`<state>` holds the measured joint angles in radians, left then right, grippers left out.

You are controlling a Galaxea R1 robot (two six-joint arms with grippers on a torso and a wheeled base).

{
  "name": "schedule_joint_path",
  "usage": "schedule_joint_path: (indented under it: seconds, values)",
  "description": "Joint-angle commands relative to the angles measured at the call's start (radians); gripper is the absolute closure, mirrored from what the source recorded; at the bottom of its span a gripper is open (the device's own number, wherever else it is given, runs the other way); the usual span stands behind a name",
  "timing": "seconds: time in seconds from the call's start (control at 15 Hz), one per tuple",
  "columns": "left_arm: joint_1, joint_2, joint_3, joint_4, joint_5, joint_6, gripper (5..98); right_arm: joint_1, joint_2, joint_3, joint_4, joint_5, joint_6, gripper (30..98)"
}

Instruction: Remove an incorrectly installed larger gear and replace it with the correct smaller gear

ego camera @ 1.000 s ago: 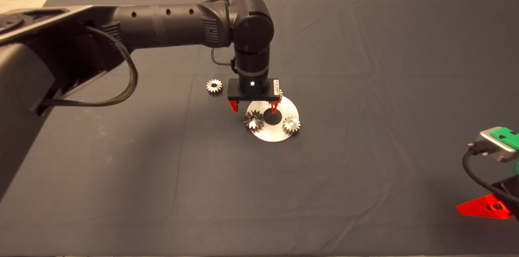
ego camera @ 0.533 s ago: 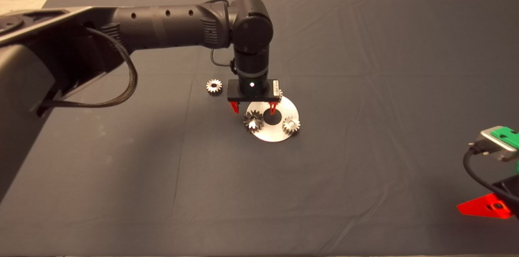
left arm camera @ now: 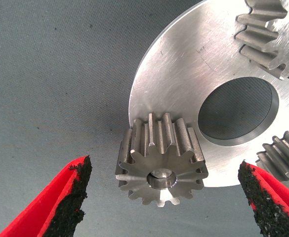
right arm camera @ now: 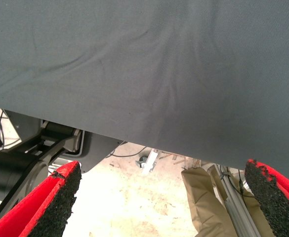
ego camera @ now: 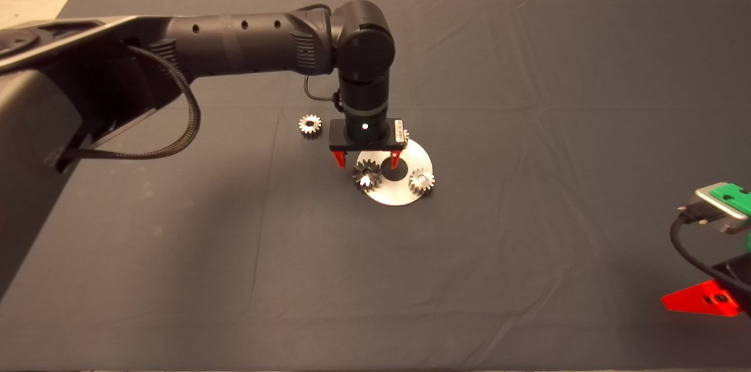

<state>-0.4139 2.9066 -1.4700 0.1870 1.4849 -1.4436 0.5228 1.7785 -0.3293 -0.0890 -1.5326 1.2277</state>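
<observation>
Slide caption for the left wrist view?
Open left gripper straddles the chunky-toothed steel larger gear at the round silvery metal plate's edge.

Left arm (ego camera: 234, 43) reaches in from the left edge, forearm roughly horizontal, wrist (ego camera: 364, 96) bent straight down near mid-worktop. Left claw (ego camera: 368, 159) points down, red fingers (left arm camera: 60, 202) spread wide with nothing between the pads, low over the surface. Braided cable (ego camera: 176, 125) loops under the forearm. Right arm parked: only the right claw (ego camera: 713, 296) shows at the lower right edge, off the worktop side, its fingers (right arm camera: 45, 202) also wide apart, gripping nothing.
</observation>
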Motion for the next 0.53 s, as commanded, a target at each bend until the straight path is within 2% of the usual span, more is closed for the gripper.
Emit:
schedule_joint_path:
  seconds: [0.0,0.47]
  values:
    - [0.013,0.006,0.015,0.000,0.006,-0.006,27.7,0.023,-0.004,0.003,0.034,-0.126,0.003,40.8]
    - [0.027,0.000,0.016,0.003,0.006,-0.004,27.7,0.023,-0.004,0.004,0.038,-0.126,0.003,40.8]
